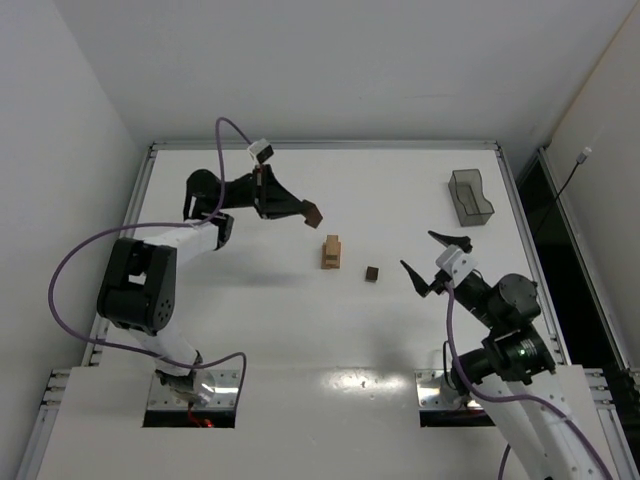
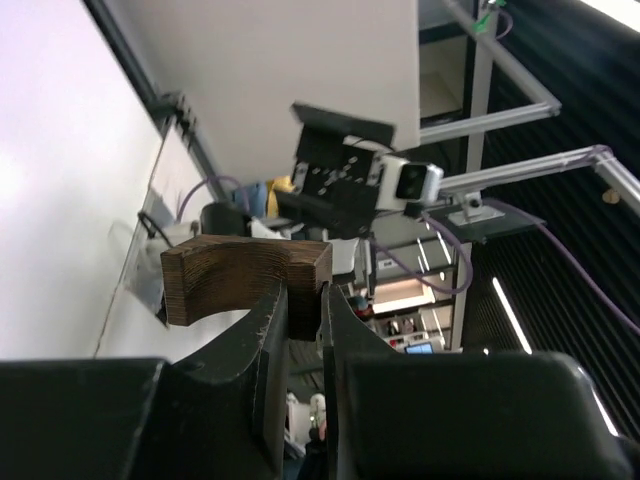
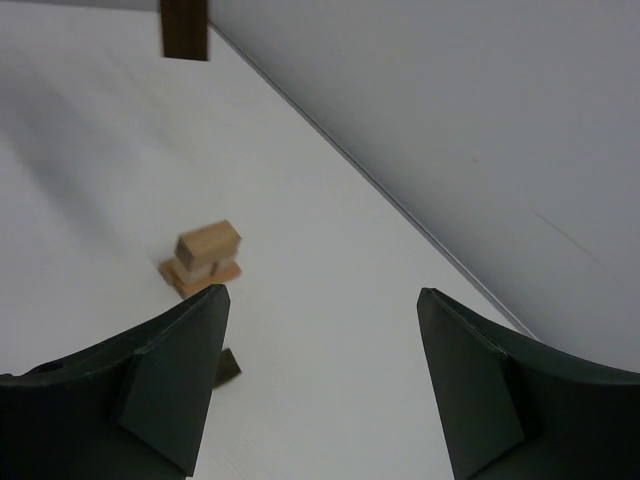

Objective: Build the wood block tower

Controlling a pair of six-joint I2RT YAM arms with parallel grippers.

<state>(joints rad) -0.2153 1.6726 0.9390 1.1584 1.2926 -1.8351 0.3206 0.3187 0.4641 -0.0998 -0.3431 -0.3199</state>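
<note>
A small tower [image 1: 331, 252] of tan wood blocks stands mid-table; it also shows in the right wrist view [image 3: 205, 258]. A small dark brown cube [image 1: 371, 273] lies just right of it, partly hidden behind the left finger in the right wrist view [image 3: 230, 366]. My left gripper [image 1: 308, 211] is shut on a dark brown arch-shaped block [image 2: 245, 275] and holds it in the air up and left of the tower. That block also hangs at the top of the right wrist view [image 3: 184, 28]. My right gripper [image 1: 430, 263] is open and empty, right of the cube.
A translucent grey plastic bin [image 1: 470, 197] stands at the far right of the table. The table's metal rim [image 1: 325, 146] runs along the back, with white walls behind and to the left.
</note>
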